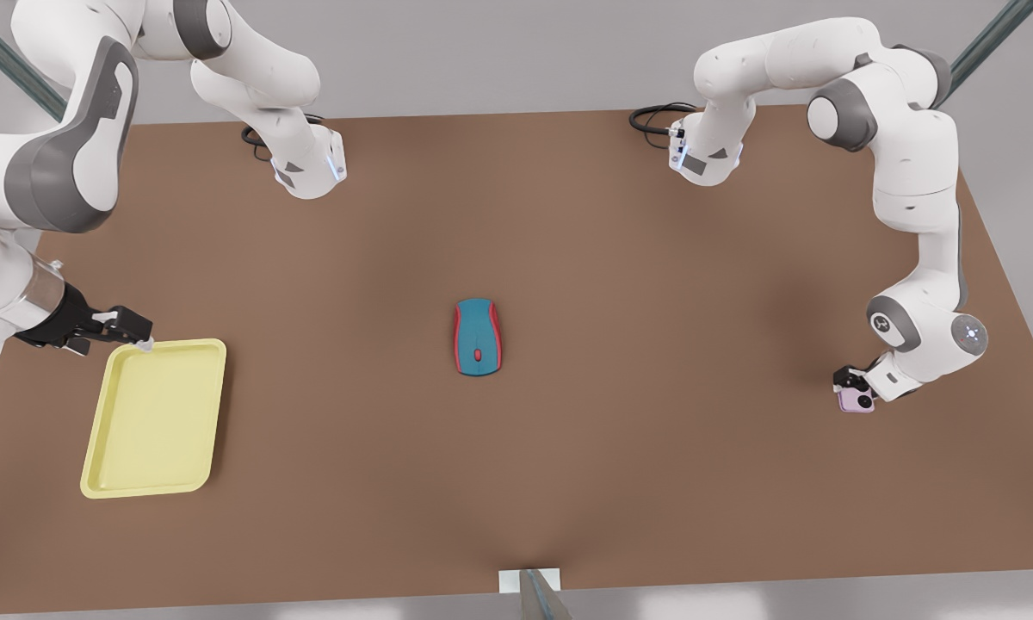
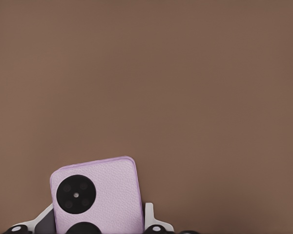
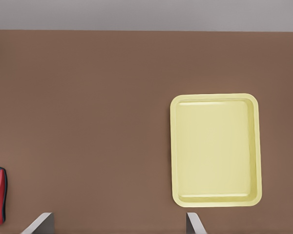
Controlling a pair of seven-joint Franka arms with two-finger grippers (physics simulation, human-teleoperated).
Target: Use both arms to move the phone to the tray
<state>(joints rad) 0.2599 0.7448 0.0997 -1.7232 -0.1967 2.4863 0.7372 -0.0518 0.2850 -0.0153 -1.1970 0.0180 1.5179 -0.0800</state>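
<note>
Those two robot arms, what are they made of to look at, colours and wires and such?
Both arms are glossy white rounded segments with grey joint bands. Black cables loop at their bases, where small blue lights glow. Each ends in a small black gripper: left, right.

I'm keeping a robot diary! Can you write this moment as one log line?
left gripper: shut on phone | right gripper: open beside tray | mouse: mid-table

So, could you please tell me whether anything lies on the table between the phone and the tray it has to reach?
Yes: the computer mouse lies mid-table, roughly on the line from the phone, at the left gripper on the front view's right, to the tray on its left, where the right gripper waits at the rim.
</note>
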